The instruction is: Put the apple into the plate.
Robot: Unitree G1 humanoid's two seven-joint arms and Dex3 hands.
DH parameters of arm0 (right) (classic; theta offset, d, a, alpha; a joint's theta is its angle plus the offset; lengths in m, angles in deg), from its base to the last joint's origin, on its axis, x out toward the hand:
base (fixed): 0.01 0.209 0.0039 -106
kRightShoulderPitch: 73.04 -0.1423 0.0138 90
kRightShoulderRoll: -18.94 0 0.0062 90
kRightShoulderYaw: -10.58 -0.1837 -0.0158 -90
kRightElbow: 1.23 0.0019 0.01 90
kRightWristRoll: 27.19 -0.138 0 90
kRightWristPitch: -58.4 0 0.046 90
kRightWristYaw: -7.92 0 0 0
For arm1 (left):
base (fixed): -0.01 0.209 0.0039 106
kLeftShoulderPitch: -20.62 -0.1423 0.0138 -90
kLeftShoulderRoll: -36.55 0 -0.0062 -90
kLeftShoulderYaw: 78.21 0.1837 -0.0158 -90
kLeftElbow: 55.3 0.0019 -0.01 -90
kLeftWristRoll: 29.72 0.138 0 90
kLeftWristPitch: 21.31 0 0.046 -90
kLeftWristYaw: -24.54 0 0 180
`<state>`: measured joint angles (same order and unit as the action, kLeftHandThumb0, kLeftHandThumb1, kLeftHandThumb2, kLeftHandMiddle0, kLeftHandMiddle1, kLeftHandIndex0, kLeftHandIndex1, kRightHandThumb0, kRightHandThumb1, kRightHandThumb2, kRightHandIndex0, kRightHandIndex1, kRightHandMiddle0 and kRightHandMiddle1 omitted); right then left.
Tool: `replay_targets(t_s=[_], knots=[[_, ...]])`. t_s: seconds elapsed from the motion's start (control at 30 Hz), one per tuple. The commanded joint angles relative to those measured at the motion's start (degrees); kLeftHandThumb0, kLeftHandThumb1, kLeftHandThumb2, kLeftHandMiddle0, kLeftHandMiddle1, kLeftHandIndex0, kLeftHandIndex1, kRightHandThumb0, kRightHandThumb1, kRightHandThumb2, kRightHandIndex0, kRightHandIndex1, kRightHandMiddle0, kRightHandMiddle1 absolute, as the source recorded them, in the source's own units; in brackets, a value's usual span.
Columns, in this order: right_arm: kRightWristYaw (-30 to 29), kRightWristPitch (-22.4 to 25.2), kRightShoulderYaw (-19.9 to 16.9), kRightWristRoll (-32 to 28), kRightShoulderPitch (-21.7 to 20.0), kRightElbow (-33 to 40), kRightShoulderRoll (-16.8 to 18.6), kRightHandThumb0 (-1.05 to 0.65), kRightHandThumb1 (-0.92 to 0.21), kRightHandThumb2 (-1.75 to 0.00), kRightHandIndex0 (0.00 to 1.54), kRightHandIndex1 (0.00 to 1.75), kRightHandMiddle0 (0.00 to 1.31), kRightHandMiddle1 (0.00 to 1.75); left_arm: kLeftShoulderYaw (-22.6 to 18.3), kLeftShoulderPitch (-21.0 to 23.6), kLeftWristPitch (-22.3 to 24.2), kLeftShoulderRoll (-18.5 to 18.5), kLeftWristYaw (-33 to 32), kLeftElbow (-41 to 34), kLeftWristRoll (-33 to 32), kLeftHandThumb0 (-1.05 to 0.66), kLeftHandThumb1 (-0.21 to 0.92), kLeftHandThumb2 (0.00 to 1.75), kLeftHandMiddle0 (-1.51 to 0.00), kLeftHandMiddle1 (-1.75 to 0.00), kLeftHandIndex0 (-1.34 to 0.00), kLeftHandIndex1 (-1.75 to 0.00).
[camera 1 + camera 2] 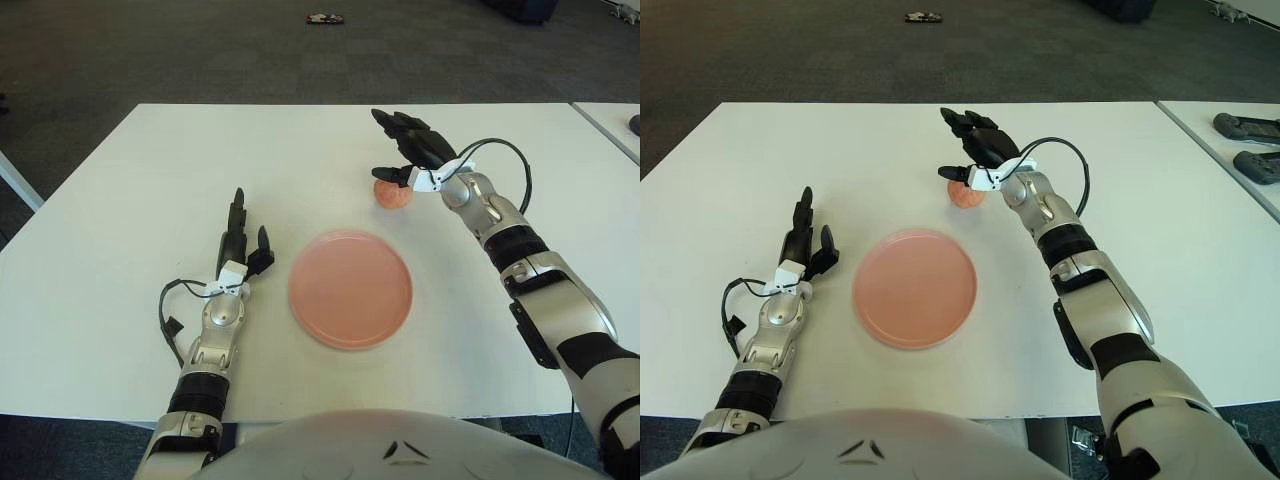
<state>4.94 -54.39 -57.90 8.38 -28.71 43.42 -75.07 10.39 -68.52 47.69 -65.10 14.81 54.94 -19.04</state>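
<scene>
A small reddish apple [395,195] sits on the white table [130,200], behind and to the right of an empty pink plate [350,288]. My right hand [398,150] hovers directly over the apple with its fingers spread. The thumb lies across the apple's top and hides part of it, and the long fingers [400,128] point past it to the far left. The hand is open and does not close around the fruit. My left hand [240,240] shows left of the plate, fingers extended, holding nothing.
A second table at the right carries two dark controllers [1245,125]. A small dark object [326,18] lies on the floor beyond the table. A black cable [168,310] loops beside my left wrist.
</scene>
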Motion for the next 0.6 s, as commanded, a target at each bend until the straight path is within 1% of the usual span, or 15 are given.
replay_targets(t_s=[0.0, 0.1, 0.37, 0.57], knots=[[0.7, 0.31, 0.64, 0.91, -2.16, -2.46, -1.16, -1.01, -0.92, -0.73, 0.02, 0.01, 0.0, 0.0, -0.28, -0.05, 0.49, 0.26, -0.39, -0.46, -0.08, -0.94, 0.92, 1.01, 0.0, 0.0, 0.0, 0.0], [0.55, 0.36, 1.48, 1.4, -3.8, -6.42, -1.12, -1.01, -0.92, -0.73, 0.02, 0.01, 0.0, 0.0, -0.36, 0.02, 0.79, 0.23, -0.4, -0.37, -0.18, -0.94, 0.92, 1.01, 0.0, 0.0, 0.0, 0.0], [-0.33, 0.72, 3.24, 2.6, -6.55, -13.89, -0.48, -1.01, -0.92, -0.75, 0.01, 0.0, 0.0, 0.0, -0.4, 0.28, 0.62, 0.26, -0.84, 0.27, 0.11, -0.93, 0.92, 1.01, 0.0, 0.0, 0.0, 0.0], [-0.72, 0.86, 3.98, 2.56, -7.82, -16.61, 0.11, -1.02, -0.92, -0.76, 0.0, 0.0, 0.0, 0.0, -0.41, 0.26, 0.56, 0.26, -1.03, 0.35, 0.15, -0.92, 0.92, 1.02, 0.0, 0.0, 0.0, 0.0]])
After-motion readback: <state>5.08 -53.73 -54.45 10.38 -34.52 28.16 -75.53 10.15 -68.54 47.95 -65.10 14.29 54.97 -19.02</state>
